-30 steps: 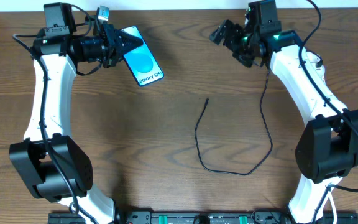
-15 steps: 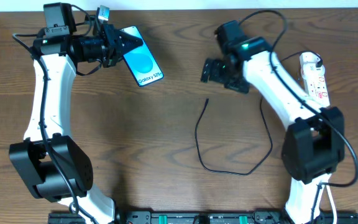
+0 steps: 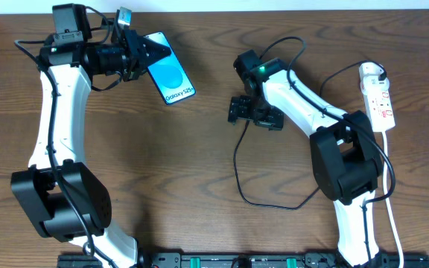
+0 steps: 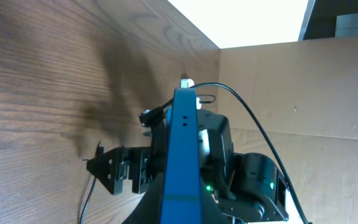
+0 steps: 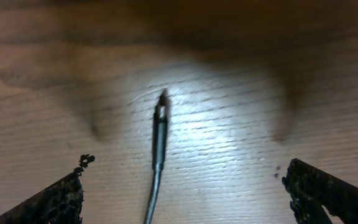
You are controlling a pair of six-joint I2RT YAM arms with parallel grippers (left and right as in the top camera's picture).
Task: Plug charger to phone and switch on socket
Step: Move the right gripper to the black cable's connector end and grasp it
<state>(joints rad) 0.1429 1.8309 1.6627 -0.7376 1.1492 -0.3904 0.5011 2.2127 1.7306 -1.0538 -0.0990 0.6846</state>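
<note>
While the left gripper [image 3: 146, 53] pinches the phone [image 3: 173, 77] at the far left, lifted with its lit screen up, the right gripper [image 3: 253, 113] hangs spread wide over the free end of the charger [image 3: 238, 175] at mid-table.

Item: plug tip [image 5: 160, 115]. It lies flat on the wood and untouched. In the right wrist view it sits between the two fingers [image 5: 55, 202], somewhat closer to the one on the picture's left.

Long axis: roughly near to far, with the tip pointing far. The fingers stand either side of the axis, so a straight drop would likely bracket the lead just behind the tip.

Nearer arm: the right, directly above the tip. The left is well apart and occupied.

Item: lead. It trails toward the near side in a slack loop, then bends right and back toward the far right, where the socket [image 3: 378, 100] lies.

Item: socket. It is apart from both grippers and its switch is untended.

Room: bare table [image 3: 162, 171] lies on all sides of the tip, with no edge close by. The stretch between tip and phone, leftward and far, is open wood. The loop looks to give enough slack for that carry, though the lead could drag or twist.
</note>
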